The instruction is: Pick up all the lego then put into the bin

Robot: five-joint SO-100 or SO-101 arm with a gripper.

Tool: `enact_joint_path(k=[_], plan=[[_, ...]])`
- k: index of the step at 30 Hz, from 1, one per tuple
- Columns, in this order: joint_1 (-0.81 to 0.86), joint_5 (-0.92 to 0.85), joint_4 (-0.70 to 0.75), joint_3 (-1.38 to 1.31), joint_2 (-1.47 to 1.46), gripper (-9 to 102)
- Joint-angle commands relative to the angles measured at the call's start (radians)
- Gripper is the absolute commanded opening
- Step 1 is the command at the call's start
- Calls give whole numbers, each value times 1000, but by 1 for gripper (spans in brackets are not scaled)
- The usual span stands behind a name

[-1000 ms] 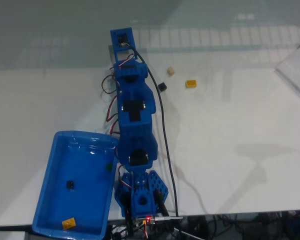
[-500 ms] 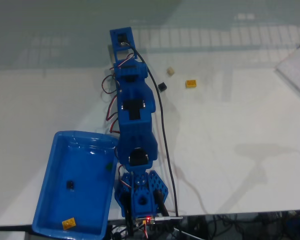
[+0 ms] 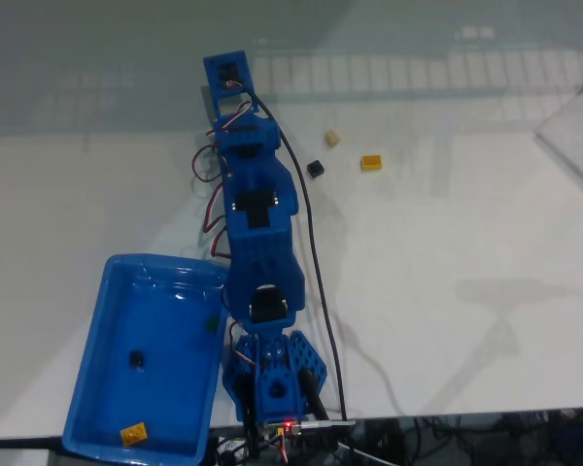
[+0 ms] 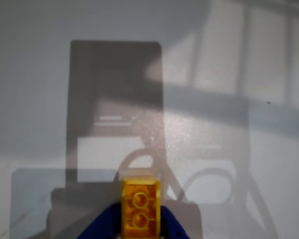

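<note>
Gripper (image 4: 139, 234) clenched on an orange-yellow brick (image 4: 140, 206) — hollow underside facing the camera, long axis along the fingers — and the bin (image 3: 92, 349) sits back beside the arm's base, down-left in the fixed view.

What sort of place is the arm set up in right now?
Probably a hobby or lab bench: a plain white tabletop carrying a 3D-printed-looking blue arm with loose wiring, a blue bin, and a few small lego bricks. The hand grips a yellow brick.
</note>
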Motion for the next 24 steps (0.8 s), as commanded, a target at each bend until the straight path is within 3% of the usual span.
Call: enact_joint_path(k=[1, 9, 13, 18, 24], plan=[[-9, -9, -11, -49, 0, 0], [-18, 9, -11, -40, 11, 0], [-34, 103, -6, -5, 121, 0], [-94, 285, 6, 115, 483, 0], [-291, 393, 285, 249, 1045, 0]])
